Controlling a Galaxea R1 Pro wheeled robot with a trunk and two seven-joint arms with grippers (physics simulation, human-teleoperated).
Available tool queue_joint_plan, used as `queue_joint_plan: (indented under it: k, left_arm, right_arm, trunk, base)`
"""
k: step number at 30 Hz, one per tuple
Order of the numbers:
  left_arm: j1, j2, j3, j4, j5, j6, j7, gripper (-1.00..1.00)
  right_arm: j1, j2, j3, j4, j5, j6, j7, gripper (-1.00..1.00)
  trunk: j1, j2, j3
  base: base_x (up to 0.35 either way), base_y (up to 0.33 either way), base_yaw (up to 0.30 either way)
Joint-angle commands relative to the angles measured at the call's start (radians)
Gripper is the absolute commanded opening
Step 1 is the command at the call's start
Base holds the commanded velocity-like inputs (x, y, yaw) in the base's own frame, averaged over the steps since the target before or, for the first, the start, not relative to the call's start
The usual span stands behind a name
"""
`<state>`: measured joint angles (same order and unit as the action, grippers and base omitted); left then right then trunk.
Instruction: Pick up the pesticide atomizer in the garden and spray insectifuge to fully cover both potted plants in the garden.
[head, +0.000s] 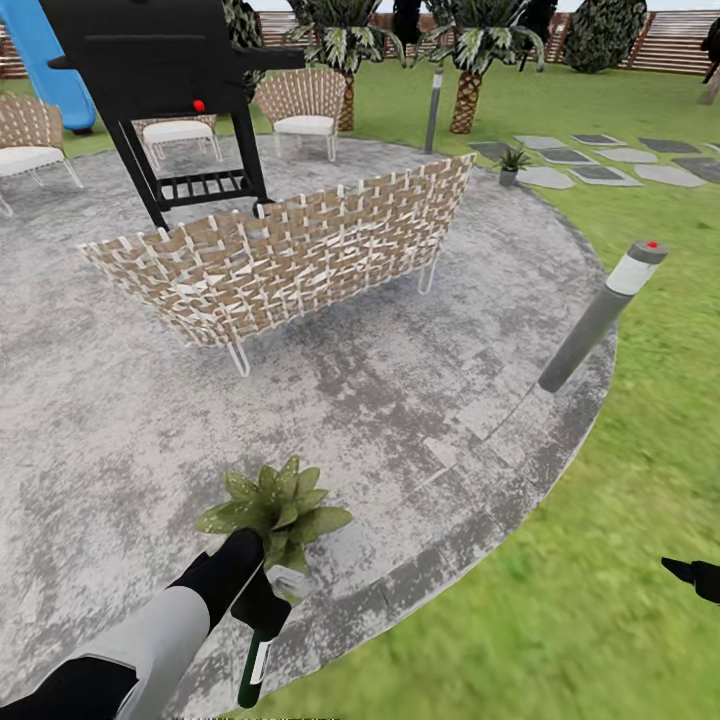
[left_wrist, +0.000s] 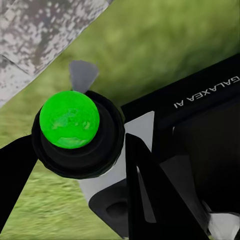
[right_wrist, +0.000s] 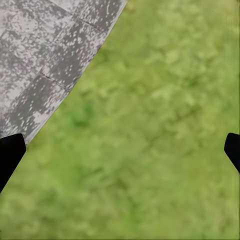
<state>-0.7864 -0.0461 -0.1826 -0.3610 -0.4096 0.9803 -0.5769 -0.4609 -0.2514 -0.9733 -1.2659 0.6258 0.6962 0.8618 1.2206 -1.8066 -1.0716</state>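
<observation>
Just beyond the left gripper (head: 262, 590), spreading its pointed green leaves over the grey patio (head: 120, 420): one potted plant (head: 275, 512), its pot mostly hidden behind the gripper. Clamped between the fingers of that gripper, hanging with its dark green body pointing down toward the lawn (head: 560, 620) and its white head up against the leaves: the spray bottle (head: 256, 664). Seen from the left wrist, pressing against the black fingers (left_wrist: 150, 195), showing a bright green round end inside a dark ring: the same bottle (left_wrist: 70, 120), with grass behind it and a corner of paving.

Well ahead of the gripper, standing on the patio: a woven bench (head: 290, 250), a black grill (head: 160, 70) and pale wicker chairs (head: 300, 105). Far beyond and off to the right, sitting at the patio's edge near the stepping slabs (head: 600, 160): the second potted plant (head: 512, 165). Leaning nearer on the right: a grey lamp post (head: 600, 315) with a red spot on top.

Low at the right edge, hovering over grass: the right gripper (head: 695, 578). From its wrist, standing wide apart with only lawn between: both fingertips (right_wrist: 10, 155).
</observation>
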Motion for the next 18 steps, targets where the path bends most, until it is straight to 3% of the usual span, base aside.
queue_joint_plan:
  k: [1,11,18]
  left_arm:
    - [-0.001,0.000,-0.003,-0.001,-0.011,0.001,-0.010,-1.00]
    - [-0.001,0.000,0.000,-0.001,-0.010,0.001,-0.010,-1.00]
    - [-0.001,0.000,0.000,-0.001,-0.010,0.001,-0.010,-1.00]
  right_arm:
    - [-0.001,0.000,-0.002,-0.001,0.009,0.002,0.010,1.00]
    - [-0.001,0.001,-0.002,0.000,0.009,-0.001,0.010,1.00]
    - [-0.001,0.000,-0.002,0.001,0.009,-0.001,0.009,1.00]
  trunk:
    - [0.000,0.000,-0.001]
    - [0.000,0.000,-0.008]
    - [0.000,0.000,-0.012]
  base:
    - [0.000,0.000,0.220]
    - [0.000,-0.009,0.220]
    - [0.155,-0.175,0.165]
